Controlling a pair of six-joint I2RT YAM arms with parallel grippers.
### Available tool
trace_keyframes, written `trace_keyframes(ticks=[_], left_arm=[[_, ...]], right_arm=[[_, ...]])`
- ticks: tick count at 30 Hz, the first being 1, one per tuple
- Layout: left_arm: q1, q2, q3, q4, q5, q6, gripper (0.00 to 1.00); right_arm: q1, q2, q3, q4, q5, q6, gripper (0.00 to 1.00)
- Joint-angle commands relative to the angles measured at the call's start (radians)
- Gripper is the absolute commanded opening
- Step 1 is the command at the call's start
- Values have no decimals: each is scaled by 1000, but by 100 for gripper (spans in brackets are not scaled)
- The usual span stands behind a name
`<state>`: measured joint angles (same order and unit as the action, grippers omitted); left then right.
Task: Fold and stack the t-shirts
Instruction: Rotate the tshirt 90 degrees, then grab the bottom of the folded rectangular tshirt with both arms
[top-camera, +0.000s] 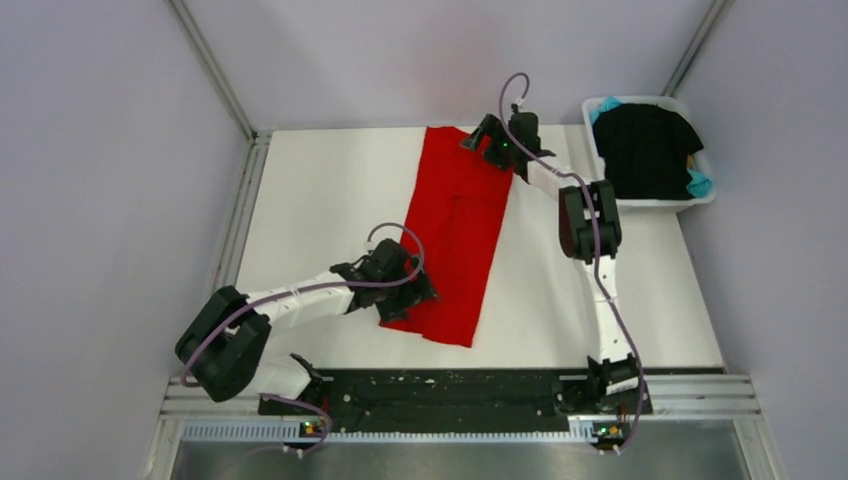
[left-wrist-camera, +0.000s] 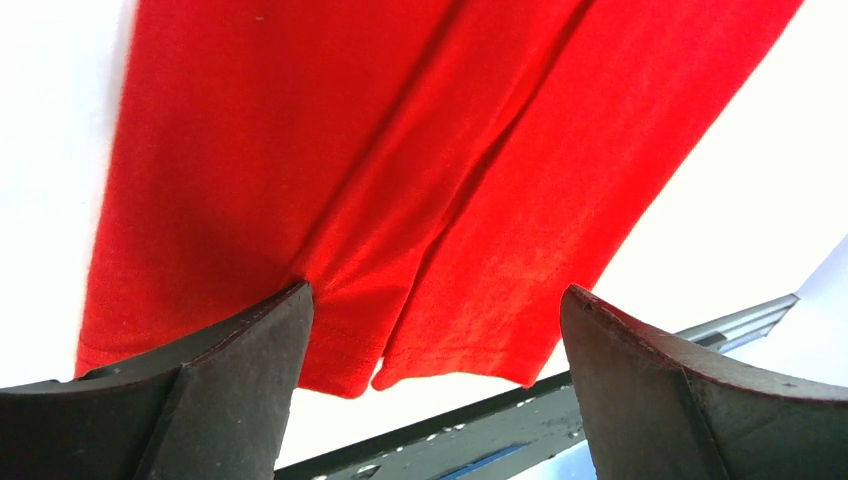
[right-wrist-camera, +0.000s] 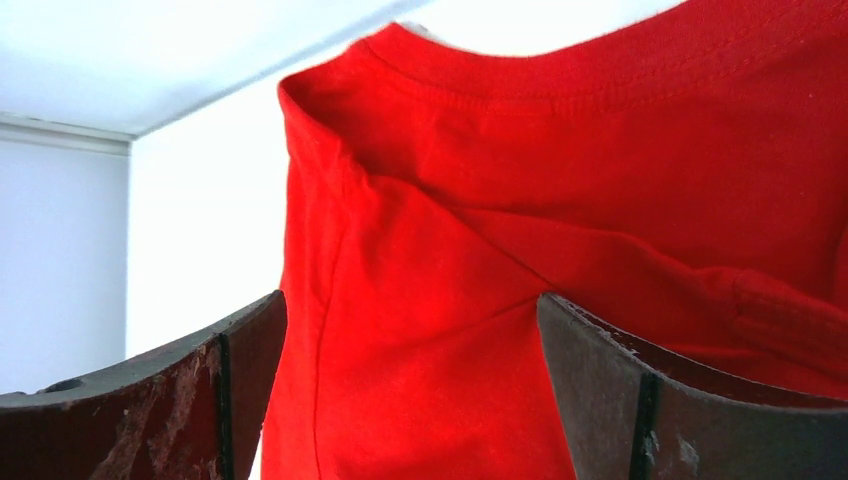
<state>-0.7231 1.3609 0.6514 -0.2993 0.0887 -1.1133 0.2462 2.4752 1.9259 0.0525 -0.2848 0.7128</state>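
The red t-shirt lies flat on the white table, folded lengthwise into a long strip running from far to near. My left gripper is open over the strip's near left hem; in the left wrist view the hem shows between the spread jaws of the gripper. My right gripper is open over the far end; in the right wrist view the gripper straddles the folded shoulder just below the collar. A black t-shirt lies in the tub, with a teal t-shirt peeking out under it.
The white plastic tub stands at the far right of the table. Grey walls close in the back and sides. A black rail carrying the arm bases runs along the near edge.
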Motion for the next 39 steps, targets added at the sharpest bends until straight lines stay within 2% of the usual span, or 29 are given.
trace_keyframes(ticks=[1,5,8,16,22,25,29,32,35,39], left_arm=[[-38,89,40,106,16,-28,98],[-81,146,122,69,12,21,98],[-123,129,174,18,-31,61,98],[-247,-20,219,-60,-169,222,99],[-234,-188,170,-279,-476,140,99],[-166,-247,87,-312,-517,101,99],[20,-281,-56,-175,-280,155,99],[49,-262,-105,-76,-170,181,98],[50,-226,-111,-46,-117,197,90],[50,-155,-111,-11,-64,204,75]], right_arm=[[50,229,164,-125,-49,12,95],[74,331,387,-164,-65,12,95],[77,358,509,-194,-81,0,95],[83,138,414,-286,-23,-234,99],[83,-69,368,-422,46,-408,99],[83,-221,183,-454,81,-435,99],[104,-497,-248,-455,165,-362,98],[164,-710,-615,-327,203,-320,98],[257,-868,-858,-251,233,-280,97],[418,-1012,-1031,-236,331,-205,96]])
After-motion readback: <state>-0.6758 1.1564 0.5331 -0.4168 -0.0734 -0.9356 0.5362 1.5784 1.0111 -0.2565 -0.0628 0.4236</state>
